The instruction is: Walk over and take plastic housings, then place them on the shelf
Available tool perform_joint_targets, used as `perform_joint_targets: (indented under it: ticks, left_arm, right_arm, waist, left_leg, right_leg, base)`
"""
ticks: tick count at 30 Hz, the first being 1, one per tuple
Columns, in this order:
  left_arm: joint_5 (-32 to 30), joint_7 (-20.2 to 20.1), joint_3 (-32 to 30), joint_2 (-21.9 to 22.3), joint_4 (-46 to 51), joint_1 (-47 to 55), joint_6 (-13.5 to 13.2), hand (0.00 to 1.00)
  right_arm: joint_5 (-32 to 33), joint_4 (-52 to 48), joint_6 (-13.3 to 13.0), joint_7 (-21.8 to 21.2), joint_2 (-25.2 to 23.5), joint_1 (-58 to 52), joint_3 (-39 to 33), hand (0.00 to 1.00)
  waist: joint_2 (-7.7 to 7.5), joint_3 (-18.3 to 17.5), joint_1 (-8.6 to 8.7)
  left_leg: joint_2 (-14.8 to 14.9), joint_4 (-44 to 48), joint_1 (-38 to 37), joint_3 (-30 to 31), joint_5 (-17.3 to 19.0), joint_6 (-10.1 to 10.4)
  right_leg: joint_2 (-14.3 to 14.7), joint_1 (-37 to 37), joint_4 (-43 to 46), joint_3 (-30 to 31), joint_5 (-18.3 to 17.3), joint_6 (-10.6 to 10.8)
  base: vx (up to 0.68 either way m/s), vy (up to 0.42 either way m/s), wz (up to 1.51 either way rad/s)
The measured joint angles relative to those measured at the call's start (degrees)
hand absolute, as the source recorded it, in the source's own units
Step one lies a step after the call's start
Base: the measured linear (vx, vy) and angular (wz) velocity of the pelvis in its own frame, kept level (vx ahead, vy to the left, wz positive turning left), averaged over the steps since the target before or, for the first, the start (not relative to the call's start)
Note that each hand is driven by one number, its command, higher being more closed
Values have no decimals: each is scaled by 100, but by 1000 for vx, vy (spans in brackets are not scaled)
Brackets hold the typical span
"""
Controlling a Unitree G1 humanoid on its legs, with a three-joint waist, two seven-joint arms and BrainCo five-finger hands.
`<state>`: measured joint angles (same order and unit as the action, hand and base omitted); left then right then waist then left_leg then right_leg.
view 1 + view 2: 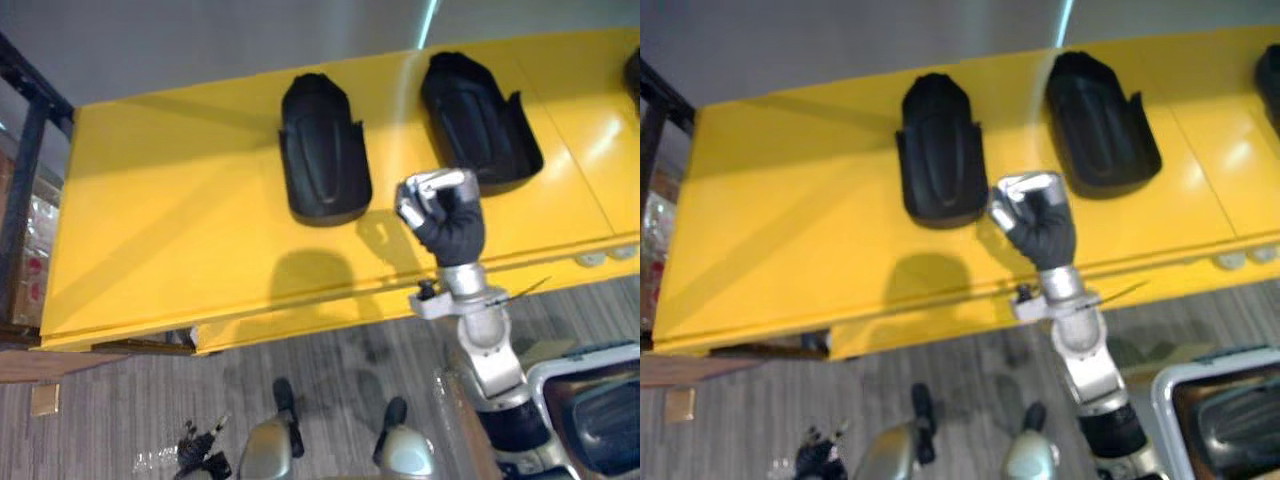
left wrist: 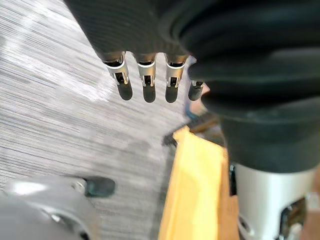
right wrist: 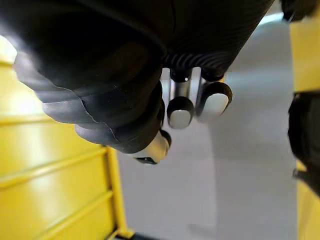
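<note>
The right hand [image 1: 440, 212] hovers above the front of the yellow shelf [image 1: 150, 230], fingers curled into a fist with nothing in it. The nearer housing [image 1: 322, 150] lies flat on the shelf at its 10 o'clock, and a second housing [image 1: 478, 120] lies at 1 o'clock, neither of them touched.

I judge them to be light, stiff moulded shells, smooth enough to slip. A hold across a raised side wall, thumb opposite the fingers, should do best.

The head views place the hand and the housings. The right wrist view shows the empty curled fingertips [image 3: 180, 111] from close. The left wrist view shows the left hand [image 2: 145, 75], fingers straight, above the floor [image 2: 55, 100]. At 5 o'clock a bin [image 1: 560, 370] holds what may be another housing.
</note>
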<state>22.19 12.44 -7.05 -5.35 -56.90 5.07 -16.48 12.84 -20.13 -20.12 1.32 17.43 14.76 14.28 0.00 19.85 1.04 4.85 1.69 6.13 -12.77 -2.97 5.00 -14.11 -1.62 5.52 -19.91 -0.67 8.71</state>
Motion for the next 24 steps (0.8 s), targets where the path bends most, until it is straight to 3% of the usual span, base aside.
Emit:
perform_joint_targets:
  ticks: [7, 11, 13, 16, 24]
  left_arm:
    - [-36, -1, 285, -118, 157, -41, 17, 0]
    - [-62, -12, 398, -144, 97, -38, 86, 0]
    - [-61, -11, 449, -181, -36, -40, 136, 0]
    - [-61, -8, 601, -255, -101, -29, 209, 0]
    - [-50, 10, 772, -369, -97, -78, 213, 0]
  right_arm:
    - [708, -47, 297, -906, 112, -621, 270, 100]
    - [1709, -163, 865, -1918, 170, -1006, 625, 100]
    - [1840, -151, 1119, -2191, 220, -1095, 944, 100]
    - [1842, -89, 1253, -2274, 245, -1288, 1319, 100]
    - [1704, 165, 1290, -2104, 252, -1295, 1742, 100]
  waist:
    - [-4, 3, 4]
    - [-5, 3, 68]
    - [-7, 2, 66]
    - [-18, 9, 92]
    - [-127, 68, 122]
  left_leg:
    - [60, -64, -230, -47, 43, 28]
    - [83, -129, -317, -88, 46, 32]
    - [103, -157, -314, -172, 36, 42]
    - [105, -215, -312, -167, -2, 46]
    - [76, -218, -136, -5, -25, 38]
  right_leg:
    - [66, 144, -23, 112, -5, -8]
    - [93, 133, -17, 189, -10, -17]
    - [108, 62, -2, 279, -6, -21]
    - [120, 41, -1, 271, 2, -16]
    - [103, -25, 15, 118, -8, -34]
  base:
    - [1, -5, -8]
    - [-51, 7, -11]
    - [-39, 5, -17]
    - [-3, 0, -3]
    - [13, 2, 10]
